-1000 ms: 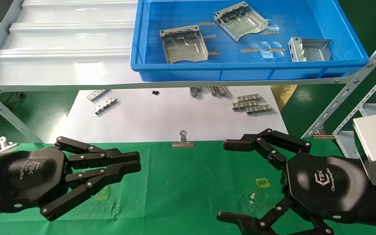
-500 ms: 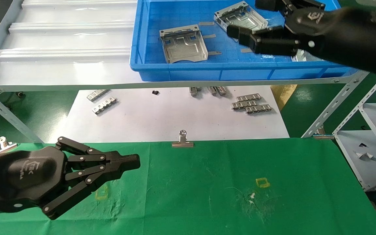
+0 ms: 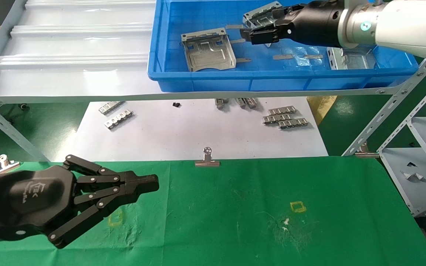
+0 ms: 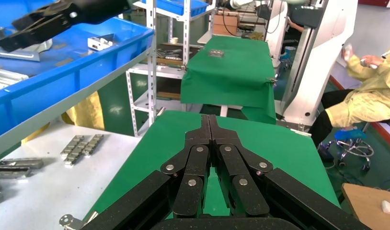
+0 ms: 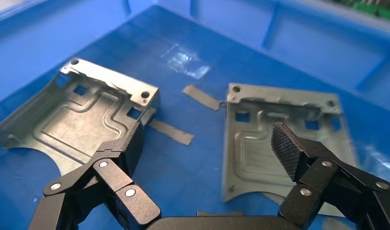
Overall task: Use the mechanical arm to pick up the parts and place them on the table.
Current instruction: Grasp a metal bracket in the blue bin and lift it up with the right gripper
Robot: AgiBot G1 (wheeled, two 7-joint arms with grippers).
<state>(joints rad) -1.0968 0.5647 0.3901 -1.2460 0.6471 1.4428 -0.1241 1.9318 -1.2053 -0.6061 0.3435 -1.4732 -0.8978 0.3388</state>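
- Head view: the right gripper [image 3: 257, 34] reaches into the blue tray [image 3: 272, 79] on the pale ribbed shelf [image 3: 76, 44], above three grey parts. One part [image 3: 207, 50] lies toward the tray's left, a second [image 3: 263, 14] is half hidden behind the gripper, and a third [image 3: 351, 59] sits under the white arm. Whether the fingers are spread cannot be told here. The left gripper [image 3: 154, 186] hovers over the green table [image 3: 235, 207], fingers pressed together. Toothed strips [image 3: 285, 118] lie on the white sheet [image 3: 198, 129], and a binder clip [image 3: 207, 159] sits at the cloth's edge.
- Left wrist view: the left gripper [image 4: 208, 120] has its fingertips meeting and nothing between them, over the table [image 4: 279, 143]; the right gripper [image 4: 20, 36] shows far off above the tray [image 4: 63, 62].
- Right wrist view: only here is the spread plain. The right gripper [image 5: 210, 141] has its jaws wide apart and empty; one part [image 5: 87, 117] lies by one finger [image 5: 131, 148], another [image 5: 258, 139] partly beneath the ribbed pad [image 5: 284, 146] of the other, both flat on the tray floor [image 5: 193, 48].
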